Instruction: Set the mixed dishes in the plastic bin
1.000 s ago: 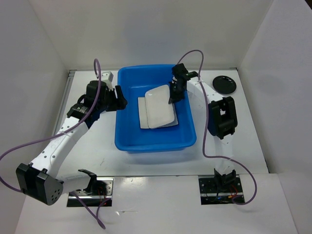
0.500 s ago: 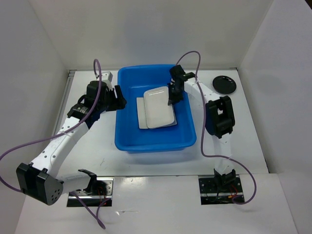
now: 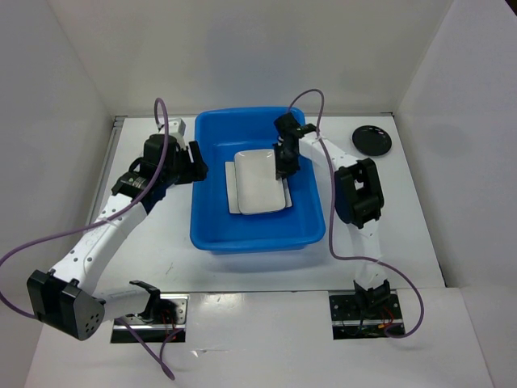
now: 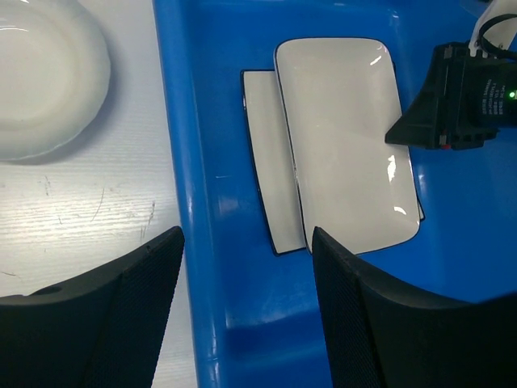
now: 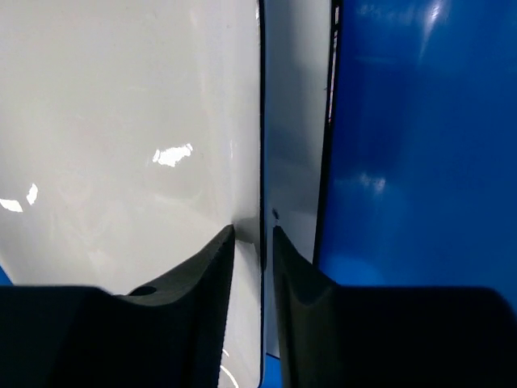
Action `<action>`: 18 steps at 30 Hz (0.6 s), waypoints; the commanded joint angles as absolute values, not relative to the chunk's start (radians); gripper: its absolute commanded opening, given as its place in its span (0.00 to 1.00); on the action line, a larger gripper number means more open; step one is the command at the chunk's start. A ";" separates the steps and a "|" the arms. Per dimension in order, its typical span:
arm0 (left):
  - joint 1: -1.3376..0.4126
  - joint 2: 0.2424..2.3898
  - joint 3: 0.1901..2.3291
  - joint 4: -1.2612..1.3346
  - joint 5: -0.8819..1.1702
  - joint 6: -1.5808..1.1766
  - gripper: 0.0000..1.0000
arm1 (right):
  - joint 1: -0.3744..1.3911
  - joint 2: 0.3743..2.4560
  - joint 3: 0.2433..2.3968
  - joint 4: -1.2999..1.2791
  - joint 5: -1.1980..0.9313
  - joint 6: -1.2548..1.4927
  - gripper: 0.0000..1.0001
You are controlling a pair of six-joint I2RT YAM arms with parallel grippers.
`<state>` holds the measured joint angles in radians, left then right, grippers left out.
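Observation:
The blue plastic bin [image 3: 208, 212] stands mid-table. Two rectangular white plates lie stacked in it. The upper plate [image 3: 260, 179] covers most of the lower plate [image 3: 231, 187]. My right gripper [image 3: 283, 162] is inside the bin, slightly open around the upper plate's right edge [image 5: 121, 121], with the lower plate [image 5: 295, 121] beneath. My left gripper [image 3: 190, 162] is open and empty, hovering over the bin's left rim [image 4: 194, 162]. The round white bowl [image 4: 40, 73] sits on the table left of the bin. The round black dish [image 3: 371, 141] lies at the back right. The clear cup is out of view.
White walls close in the table on the left, back and right. The right arm's purple cable [image 3: 311, 101] loops over the bin's back right corner. The left arm [image 3: 105, 234] stretches across the table left of the bin.
My right gripper has moved left and down with the upper plate. The plate has gone from skewed to lying squarely over the lower plate. The left arm has stayed still.

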<state>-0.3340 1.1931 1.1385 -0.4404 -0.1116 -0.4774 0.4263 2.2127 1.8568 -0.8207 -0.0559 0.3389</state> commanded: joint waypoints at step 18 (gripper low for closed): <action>0.195 1.505 1.120 -0.212 -0.077 -0.591 0.85 | 0.425 1.706 1.806 -0.913 0.014 0.272 0.67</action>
<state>0.1417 1.4582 1.1328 -0.2932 -0.1055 -0.5545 0.4374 1.8328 1.8481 -0.9314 0.0341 0.2897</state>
